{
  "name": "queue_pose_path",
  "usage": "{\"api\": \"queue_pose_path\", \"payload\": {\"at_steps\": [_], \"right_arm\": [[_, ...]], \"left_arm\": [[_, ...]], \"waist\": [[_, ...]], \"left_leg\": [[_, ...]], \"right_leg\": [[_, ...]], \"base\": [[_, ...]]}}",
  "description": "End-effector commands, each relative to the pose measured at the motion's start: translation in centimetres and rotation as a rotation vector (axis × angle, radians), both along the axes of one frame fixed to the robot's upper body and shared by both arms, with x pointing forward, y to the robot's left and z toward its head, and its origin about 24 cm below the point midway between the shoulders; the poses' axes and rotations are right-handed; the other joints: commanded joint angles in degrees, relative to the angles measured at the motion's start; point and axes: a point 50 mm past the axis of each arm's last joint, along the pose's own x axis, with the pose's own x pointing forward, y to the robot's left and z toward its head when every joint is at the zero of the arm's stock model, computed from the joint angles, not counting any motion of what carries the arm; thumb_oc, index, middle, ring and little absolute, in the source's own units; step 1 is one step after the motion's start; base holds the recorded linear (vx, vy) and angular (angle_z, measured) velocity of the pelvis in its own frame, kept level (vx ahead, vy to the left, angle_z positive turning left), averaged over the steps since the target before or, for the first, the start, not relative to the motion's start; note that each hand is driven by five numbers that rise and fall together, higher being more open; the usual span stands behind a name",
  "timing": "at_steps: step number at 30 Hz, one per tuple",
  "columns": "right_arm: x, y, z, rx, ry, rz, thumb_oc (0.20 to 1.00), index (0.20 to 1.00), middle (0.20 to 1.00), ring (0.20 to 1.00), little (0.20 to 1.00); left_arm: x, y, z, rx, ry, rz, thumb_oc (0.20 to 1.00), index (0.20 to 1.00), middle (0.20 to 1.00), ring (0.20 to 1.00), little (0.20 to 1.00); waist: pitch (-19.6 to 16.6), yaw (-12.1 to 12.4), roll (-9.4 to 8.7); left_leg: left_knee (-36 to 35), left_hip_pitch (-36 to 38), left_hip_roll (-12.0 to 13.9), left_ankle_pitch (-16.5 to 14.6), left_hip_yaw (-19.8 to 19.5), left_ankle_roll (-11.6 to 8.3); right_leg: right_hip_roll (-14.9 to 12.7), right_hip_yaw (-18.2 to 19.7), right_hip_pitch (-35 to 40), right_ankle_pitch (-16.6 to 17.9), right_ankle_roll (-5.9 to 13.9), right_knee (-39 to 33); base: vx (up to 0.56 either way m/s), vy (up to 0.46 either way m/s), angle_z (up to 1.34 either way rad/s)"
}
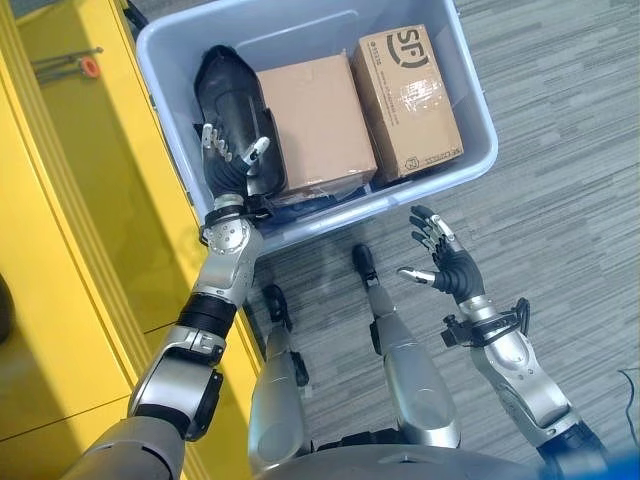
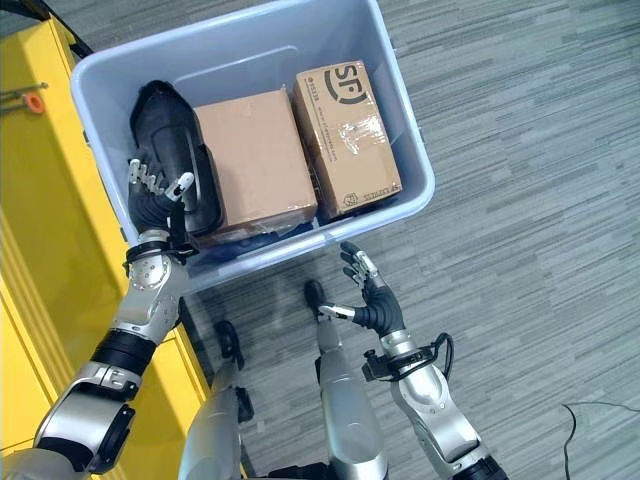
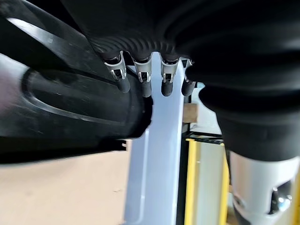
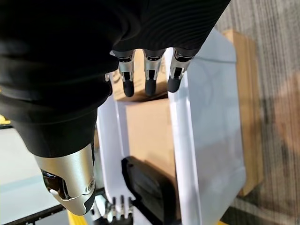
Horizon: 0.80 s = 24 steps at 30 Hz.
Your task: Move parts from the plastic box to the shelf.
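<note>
Pick phase, as I read it: nothing has left the plastic box (image 1: 470,165) yet and the reach for the first part is on.

Left hand (image 1: 232,150) is inside the box at its shelf-side end, over the black part (image 1: 228,88). Fingers look loosely bent above it, thumb (image 1: 258,150) out toward the plain cardboard box (image 1: 312,120). In the left wrist view the fingertips (image 3: 143,85) hang right at the part's dark surface; I can't tell whether they touch, and nothing is clamped.

Right hand (image 2: 368,290) is outside the box, near its front wall, over the carpet (image 1: 560,150). Fingers spread, palm toward the box, holding nothing.

Next move, my guess: the left hand has to close round the black part (smooth, curved, bulky, so probably a wrap rather than a pinch), lift it over the rim, then swing toward the yellow shelf (image 1: 60,150) on the robot's left. Right hand may need to come in as support.

Count in the box:
- 1 black part, against the shelf-side wall
- 1 plain cardboard box, middle, touching the black part
- 1 taped cardboard box (image 1: 405,100) with print, far side, beside the plain one
- something dark under the plain box, can't identify
</note>
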Motion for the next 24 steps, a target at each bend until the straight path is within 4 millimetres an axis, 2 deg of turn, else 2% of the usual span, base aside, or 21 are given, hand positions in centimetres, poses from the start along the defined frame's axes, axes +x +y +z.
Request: {"api": "queue_pose_path", "payload": {"at_steps": [1, 10, 14, 24], "right_arm": [[-0.6, -0.7, 1.5, 0.051, -0.089, -0.017, 1.000, 1.000, 1.000, 1.000, 1.000], [-0.7, -0.8, 1.7, 0.063, -0.101, -0.020, 1.000, 1.000, 1.000, 1.000, 1.000], [-0.8, -1.0, 1.7, 0.060, -0.101, -0.023, 1.000, 1.000, 1.000, 1.000, 1.000], [-1.1, -0.8, 1.9, 0.067, -0.106, -0.007, 1.000, 1.000, 1.000, 1.000, 1.000]], "left_arm": [[-1.1, 1.8, 3.1, 0.054, -0.176, 0.087, 1.000, 1.000, 1.000, 1.000, 1.000], [-2.8, 1.0, 6.4, 0.079, -0.353, 0.088, 1.000, 1.000, 1.000, 1.000, 1.000], [-3.1, 0.7, 7.1, 0.089, -0.390, 0.079, 1.000, 1.000, 1.000, 1.000, 1.000], [-1.4, 0.0, 8.1, 0.187, -0.356, 0.074, 1.000, 1.000, 1.000, 1.000, 1.000]], "waist": [[-3.31, 0.73, -1.11], [-3.40, 1.49, -1.72], [-3.23, 1.68, -1.85], [-2.75, 0.76, -2.74]], "left_leg": [[0.48, 2.23, 3.64, -0.88, 0.63, -1.02], [0.37, 0.89, 3.52, -0.83, -0.51, -0.92], [0.37, 0.82, 3.54, -0.97, -1.05, -0.91], [0.37, 0.09, 3.74, -0.99, -1.11, -1.02]], "right_leg": [[-3.96, -0.02, -0.30, -6.80, 3.86, 6.60], [-4.16, -1.06, -0.91, -6.88, 3.78, 6.15], [-4.25, -1.45, -0.60, -7.15, 3.72, 6.01], [-3.92, -1.29, -1.69, -7.00, 3.76, 6.03]], "base": [[0.00, 0.000, 0.00], [0.02, -0.006, 0.06], [0.02, -0.004, 0.05], [0.00, 0.004, 0.03]]}}
